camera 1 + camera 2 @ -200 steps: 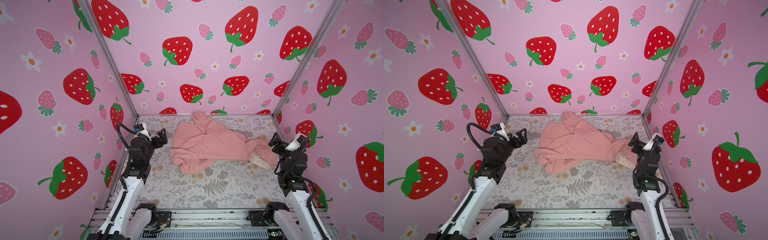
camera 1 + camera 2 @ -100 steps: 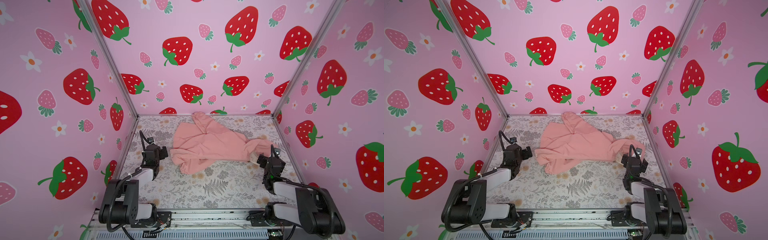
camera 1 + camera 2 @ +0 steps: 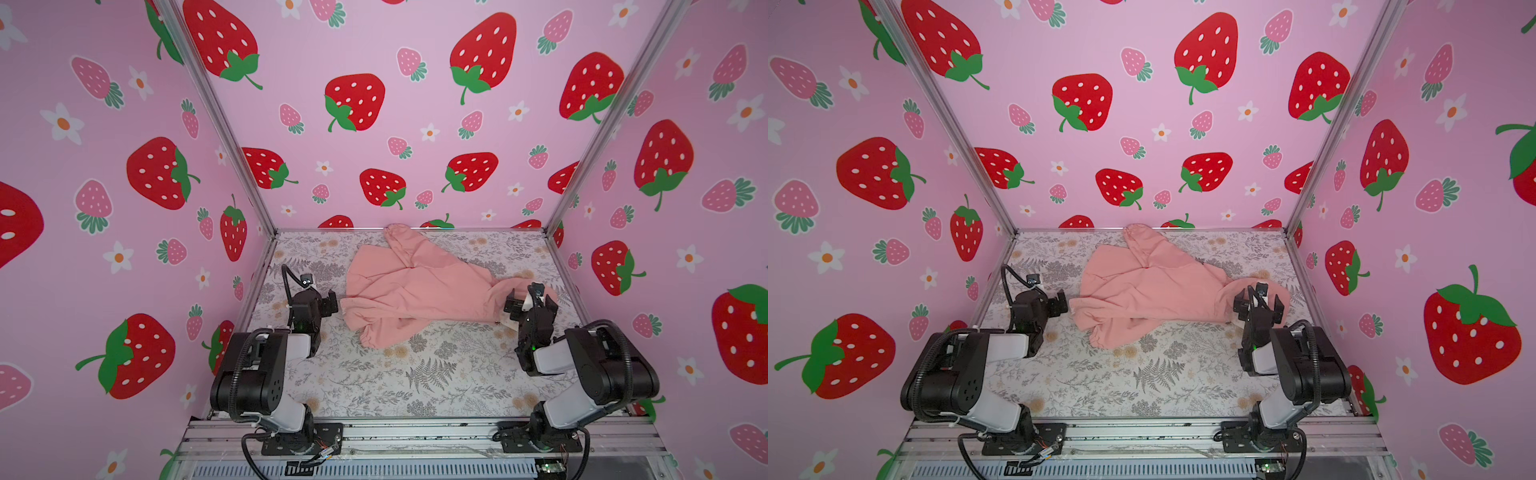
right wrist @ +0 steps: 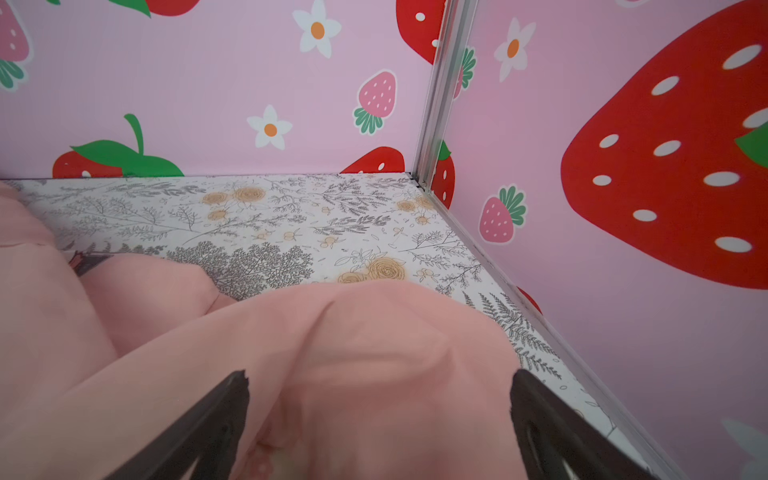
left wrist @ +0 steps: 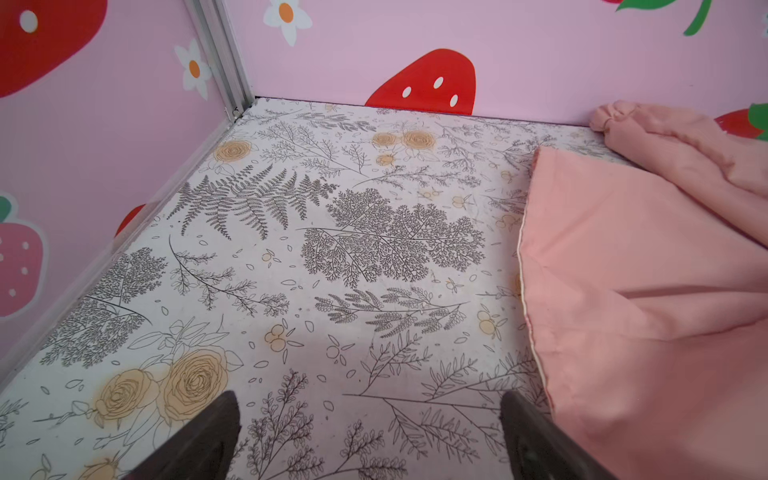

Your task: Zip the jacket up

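Note:
The salmon-pink jacket [image 3: 415, 286] [image 3: 1150, 291] lies crumpled on the floral table, one sleeve reaching toward the back wall. I cannot make out its zipper in any view. My left gripper [image 3: 332, 301] [image 3: 1061, 303] is low over the table just left of the jacket's left edge, open, with only bare table between its fingers. In the left wrist view the jacket [image 5: 644, 291] lies beside the left gripper [image 5: 370, 399]. My right gripper [image 3: 532, 301] [image 3: 1258, 303] hovers open over the jacket's right end. In the right wrist view pink jacket [image 4: 332, 353] fills the gap of the right gripper [image 4: 380, 378], ungripped.
Strawberry-print walls [image 3: 374, 124] close in the back and both sides, with aluminium posts [image 3: 249, 199] at the back corners. The floral table [image 3: 415, 374] runs to a metal rail [image 3: 415, 436] in front, where both arm bases sit.
Both arms have folded down from raised poses, bringing the grippers low to the table at the jacket's two ends. The jacket has not moved.

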You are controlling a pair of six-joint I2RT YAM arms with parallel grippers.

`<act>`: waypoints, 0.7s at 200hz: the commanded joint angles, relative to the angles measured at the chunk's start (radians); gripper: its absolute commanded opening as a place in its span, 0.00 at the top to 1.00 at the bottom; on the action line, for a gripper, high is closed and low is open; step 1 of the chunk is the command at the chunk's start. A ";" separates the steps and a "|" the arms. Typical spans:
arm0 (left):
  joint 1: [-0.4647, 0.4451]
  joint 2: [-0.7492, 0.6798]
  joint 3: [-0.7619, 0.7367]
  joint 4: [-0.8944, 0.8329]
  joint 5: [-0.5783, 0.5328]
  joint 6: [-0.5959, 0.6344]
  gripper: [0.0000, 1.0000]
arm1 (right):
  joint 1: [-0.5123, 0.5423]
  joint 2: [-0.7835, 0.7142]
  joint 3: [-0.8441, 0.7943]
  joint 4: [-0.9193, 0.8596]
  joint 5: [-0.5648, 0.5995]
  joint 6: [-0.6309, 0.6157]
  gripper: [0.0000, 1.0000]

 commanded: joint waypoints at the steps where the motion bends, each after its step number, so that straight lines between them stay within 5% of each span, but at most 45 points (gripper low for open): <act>1: 0.002 0.002 0.014 -0.012 0.019 0.005 0.01 | -0.004 -0.013 0.004 0.003 -0.020 0.002 0.01; 140: 0.001 0.000 0.012 -0.010 0.020 0.006 0.01 | -0.003 -0.016 0.001 0.004 -0.019 0.001 0.01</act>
